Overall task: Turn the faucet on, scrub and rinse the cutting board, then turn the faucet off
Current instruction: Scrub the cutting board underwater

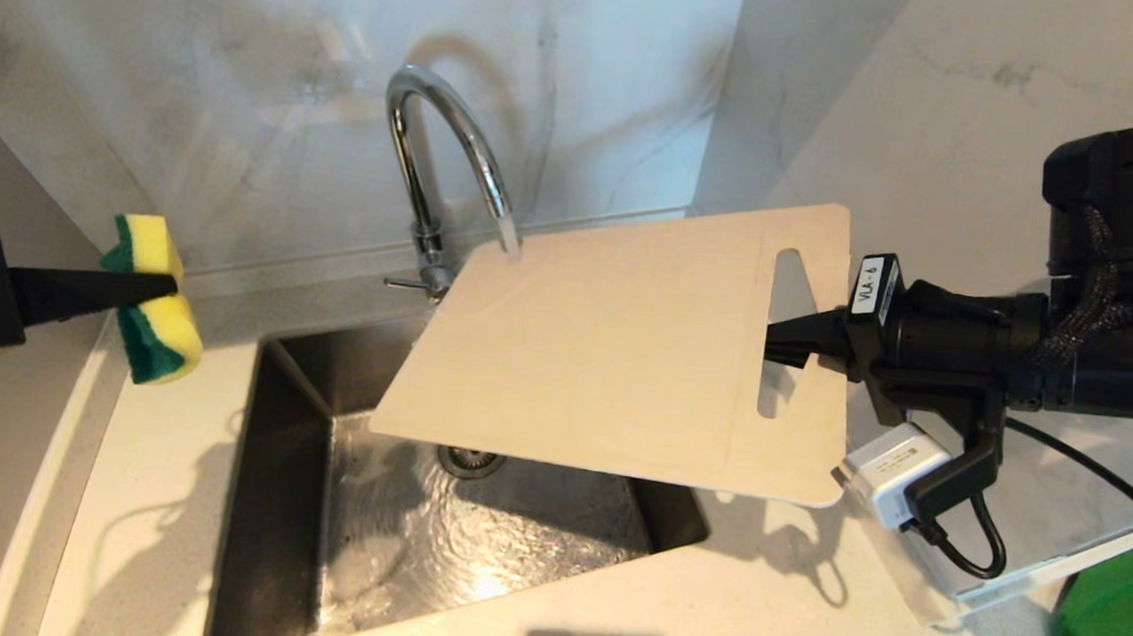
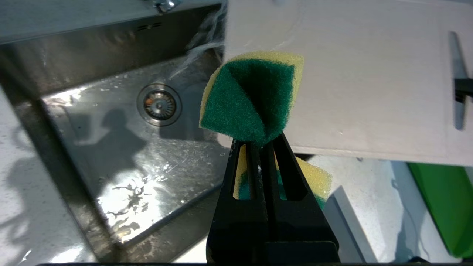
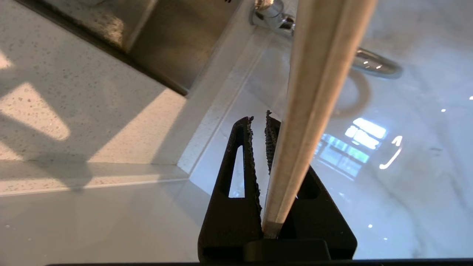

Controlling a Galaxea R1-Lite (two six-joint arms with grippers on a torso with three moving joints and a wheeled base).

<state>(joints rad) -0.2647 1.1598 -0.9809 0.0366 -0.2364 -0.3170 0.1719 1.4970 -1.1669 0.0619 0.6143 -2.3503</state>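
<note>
Water runs from the chrome faucet [image 1: 437, 137] onto the far corner of the cream cutting board [image 1: 613, 350]. The board is held tilted over the sink. My right gripper [image 1: 777, 341] is shut on its right edge beside the handle slot. In the right wrist view the board's edge [image 3: 314, 92] sits clamped between the right gripper's [image 3: 258, 118] jaws. At the far left, over the counter and apart from the board, my left gripper [image 1: 169, 286] is shut on a yellow-and-green sponge [image 1: 151, 320]. From the left wrist the sponge [image 2: 251, 99] bulges past the left gripper [image 2: 258, 142], with the board [image 2: 369, 81] beyond.
The steel sink [image 1: 271, 496] is wet, and its drain [image 2: 159, 104] shows below the board. A white plug block [image 1: 893, 471] with a black cable is mounted on my right wrist, above the counter. A green flat board [image 1: 1118, 618] is at the lower right. Marble walls close the back.
</note>
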